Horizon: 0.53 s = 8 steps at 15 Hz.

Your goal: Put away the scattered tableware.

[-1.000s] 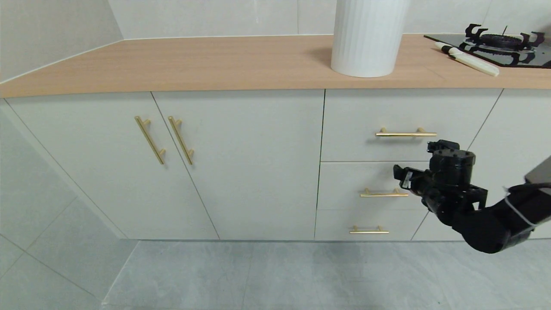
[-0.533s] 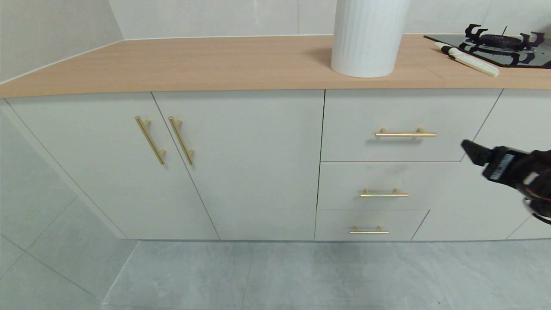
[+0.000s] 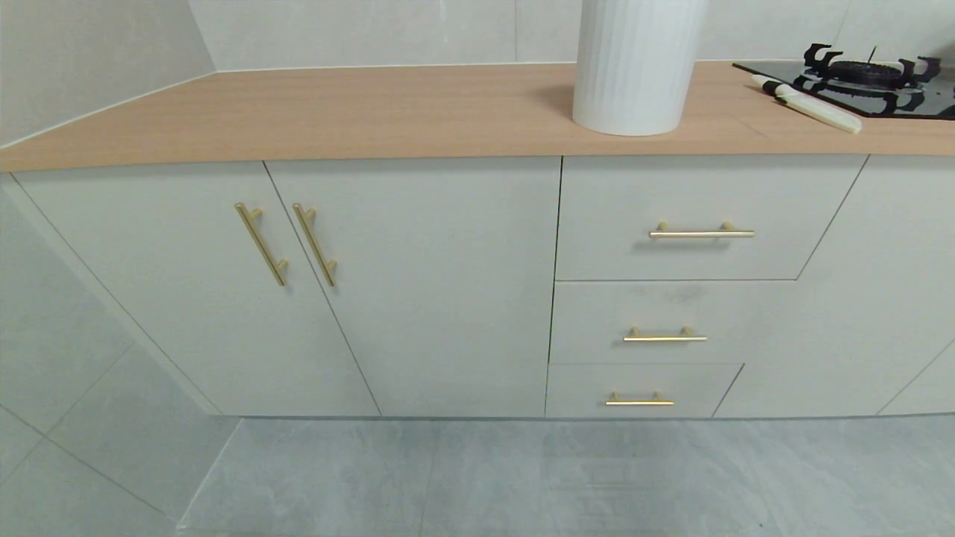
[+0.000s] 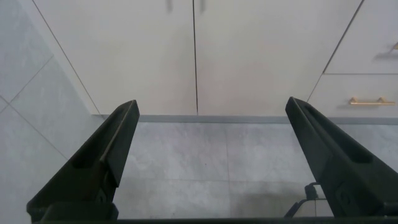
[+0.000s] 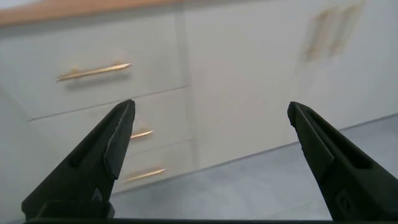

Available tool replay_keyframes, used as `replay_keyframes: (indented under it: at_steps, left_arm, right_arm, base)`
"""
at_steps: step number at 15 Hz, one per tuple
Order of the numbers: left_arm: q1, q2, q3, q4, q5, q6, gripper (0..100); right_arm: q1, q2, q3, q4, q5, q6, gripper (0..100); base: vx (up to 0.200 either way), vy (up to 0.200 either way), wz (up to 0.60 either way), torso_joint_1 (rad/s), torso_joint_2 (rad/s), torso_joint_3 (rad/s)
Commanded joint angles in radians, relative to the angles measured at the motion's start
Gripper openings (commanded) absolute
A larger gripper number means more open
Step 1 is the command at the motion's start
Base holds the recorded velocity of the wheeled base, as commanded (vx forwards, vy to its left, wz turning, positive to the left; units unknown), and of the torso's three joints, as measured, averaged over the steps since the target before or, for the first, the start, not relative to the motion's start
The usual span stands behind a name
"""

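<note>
Right gripper, jaws wide, has backed off the brass-handled grey drawers below the white ribbed canister; left gripper likewise wide; cream utensil, probably a knife, waits unstowed right of canister.

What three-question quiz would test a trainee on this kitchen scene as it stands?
1. True or false: the three drawers are all shut.
2. Where does the knife lie? A, on the floor; B, on the countertop beside the hob; C, in a drawer.
3. Fill in: the left gripper and right gripper both stand ____.
Key: 1 true; 2 B; 3 open.
</note>
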<state>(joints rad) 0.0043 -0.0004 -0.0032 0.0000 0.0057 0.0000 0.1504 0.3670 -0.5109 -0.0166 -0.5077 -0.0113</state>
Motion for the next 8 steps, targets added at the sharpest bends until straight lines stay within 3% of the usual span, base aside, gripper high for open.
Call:
replay_keyframes:
  at_steps: [1,4,5,7,8]
  left_arm:
    - [0.0,0.0,0.0,0.0,0.0,0.0,100]
    - [0.0,0.0,0.0,0.0,0.0,0.0,100]
    - [0.0,0.0,0.0,0.0,0.0,0.0,100]
    - [0.0,0.0,0.0,0.0,0.0,0.0,100]
    - [0.0,0.0,0.0,0.0,0.0,0.0,100]
  right_arm:
    - [-0.121,-0.304,0.012,0.129,-0.009,-0.064,100]
    - [-0.155,-0.365,0.097,0.119,-0.026,-0.036,100]
    - [-0.155,-0.365,0.178,0.079,-0.025,0.025,100]
    - [-0.155,-0.365,0.336,0.023,0.054,0.045,100]
    - [-0.155,-0.365,0.44,-0.074,0.123,0.043,100]
  base:
    - [0.0,0.0,0.0,0.0,0.0,0.0]
    - [0.0,0.0,0.0,0.0,0.0,0.0]
    - [0.0,0.0,0.0,0.0,0.0,0.0]
    - [0.0,0.0,0.0,0.0,0.0,0.0]
    - [0.0,0.0,0.0,0.0,0.0,0.0]
